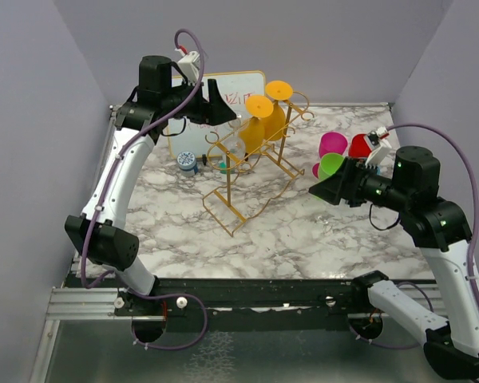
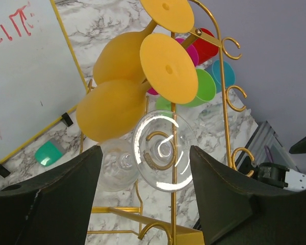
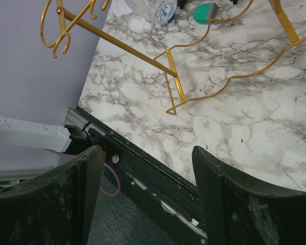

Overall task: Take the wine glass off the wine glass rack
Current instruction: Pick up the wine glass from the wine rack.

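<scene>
**A:** Far left, the left gripper (image 2: 145,191) reaches in beside the whiteboard (image 2: 20,76), jaws spread wide and clamped on nothing.

**B:** And the clear wine glass (image 2: 163,150)?

**A:** It hangs upside down on the wine glass rack (image 3: 173,76), its round foot facing the wrist camera, right between the two fingers (image 2: 66,199). There's a gap on the left finger's side. On the other side I can't tell whether it touches.

**B:** What's next to it?

**A:** Two orange wine glasses (image 2: 117,102) hang on the same rack, just beside the clear one. The rack stands mid-table on the marble table (image 1: 303,231), with a small green block (image 2: 47,152) near its foot.

**B:** And over on the right?

**A:** There's a cluster of bright cups (image 1: 333,144), pink, green and red. The right gripper (image 1: 327,190) hovers just in front of them with its jaws parted and empty, well apart from the rack.
</scene>
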Robot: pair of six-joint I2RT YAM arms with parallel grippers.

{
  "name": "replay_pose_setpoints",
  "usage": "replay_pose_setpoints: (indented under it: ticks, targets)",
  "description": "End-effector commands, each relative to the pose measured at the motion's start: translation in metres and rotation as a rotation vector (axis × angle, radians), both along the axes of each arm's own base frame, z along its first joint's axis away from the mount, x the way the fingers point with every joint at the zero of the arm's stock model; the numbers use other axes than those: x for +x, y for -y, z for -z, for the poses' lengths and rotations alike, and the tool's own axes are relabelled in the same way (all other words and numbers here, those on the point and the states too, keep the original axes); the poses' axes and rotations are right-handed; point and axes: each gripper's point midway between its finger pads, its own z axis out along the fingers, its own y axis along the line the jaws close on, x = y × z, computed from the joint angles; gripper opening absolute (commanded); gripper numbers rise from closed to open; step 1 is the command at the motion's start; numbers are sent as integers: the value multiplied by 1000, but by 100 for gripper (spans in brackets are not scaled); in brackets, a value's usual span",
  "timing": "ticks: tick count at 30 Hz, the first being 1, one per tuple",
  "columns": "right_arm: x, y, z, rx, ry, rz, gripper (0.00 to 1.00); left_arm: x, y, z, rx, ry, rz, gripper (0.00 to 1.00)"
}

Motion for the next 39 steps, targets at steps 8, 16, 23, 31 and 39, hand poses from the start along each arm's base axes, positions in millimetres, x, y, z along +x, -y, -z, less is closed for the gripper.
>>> replay_pose_setpoints:
  ticks: [8, 16, 23, 31, 39]
  targets:
    - [-2, 1, 6, 1, -17, 13, 75, -1, 5, 5, -28, -9, 54, 61]
    - [-2, 3, 6, -4, -16, 24, 75, 1, 7, 11, -28, -22, 64, 49]
    - [-2, 5, 11, -6, -29, 35, 75, -3, 6, 10, -26, -16, 67, 38]
    - [-1, 8, 15, -19, -44, 59, 75, -3, 6, 11, -22, -10, 70, 13]
    - [1, 10, 21, -33, -59, 75, 75, -1, 4, 8, -18, 3, 60, 0]
